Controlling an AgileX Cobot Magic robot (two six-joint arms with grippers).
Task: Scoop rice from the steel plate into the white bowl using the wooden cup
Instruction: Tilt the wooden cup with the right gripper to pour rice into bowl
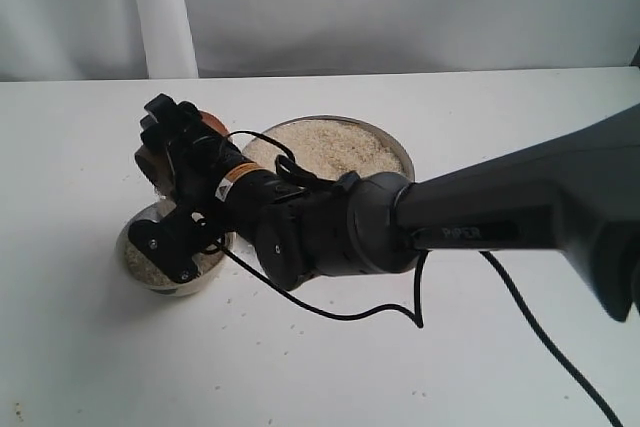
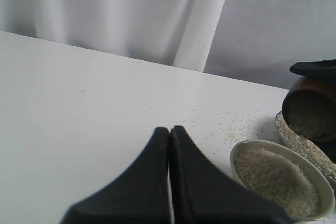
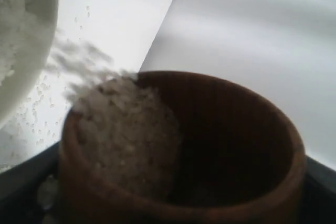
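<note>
Room first: your right gripper (image 1: 180, 137) hangs right over the far rim of the white bowl (image 1: 165, 272), and the steel plate (image 1: 395, 147) sits just beside that bowl, back toward the arm's wrist. You cannot tell from here whether the two rims touch. Away from the plate, on the fingertip side, bare white table (image 1: 400, 377) runs out wide to the curtain (image 2: 131, 14), with loose grains (image 2: 231, 129) dotted around the bowl. A black cable (image 1: 350, 313) loops down under the forearm onto the table. Now the load: the wooden cup (image 3: 210, 156) is reddish-brown with a dark inside, and it is tipped over hard, mouth toward the bowl. The rice (image 3: 126, 135) is banked against its lower lip, and a blurred spill is going over that lip toward the bowl's edge. The bowl below already holds a pale heap, and the plate behind carries a broad flat bed of grain. Pose: your right arm (image 1: 480, 217) stretches long across the middle, its wrist above the plate's near rim and its fingers clamped on the cup's sides. Your left gripper (image 2: 169, 135) is off to the side of the bowl, well up over the table, with its fingers pressed together on nothing, only a thin seam between them.
</note>
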